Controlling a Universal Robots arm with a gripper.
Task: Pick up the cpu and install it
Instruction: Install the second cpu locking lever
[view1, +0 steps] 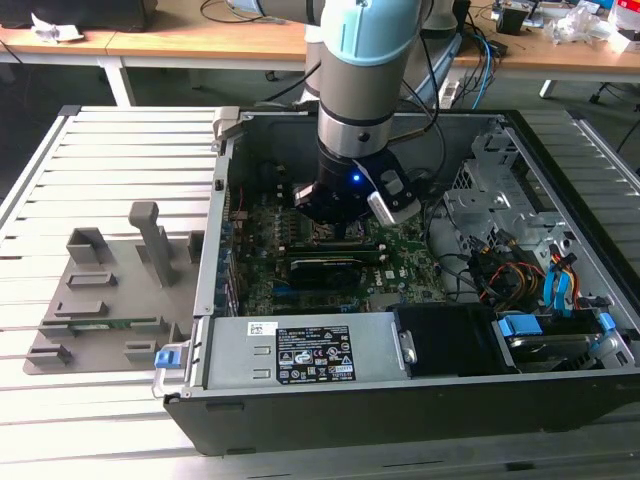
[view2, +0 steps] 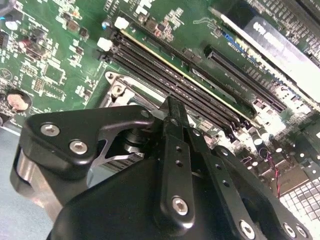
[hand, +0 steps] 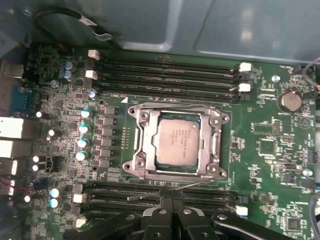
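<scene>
The cpu, a small silvery square chip, lies flat inside the metal socket frame on the green motherboard in the first wrist view. My gripper hovers just off the socket's edge, over the memory slots, with its black fingers drawn together and nothing between them. In the exterior view the gripper is lowered into the open computer case above the board. A thin metal lever lies beside the socket frame.
Memory slots flank the socket on both sides. A long dark card lies across the board near the gripper. A power supply, drive bays and cables crowd the case. A grey fixture sits at the exterior view's left.
</scene>
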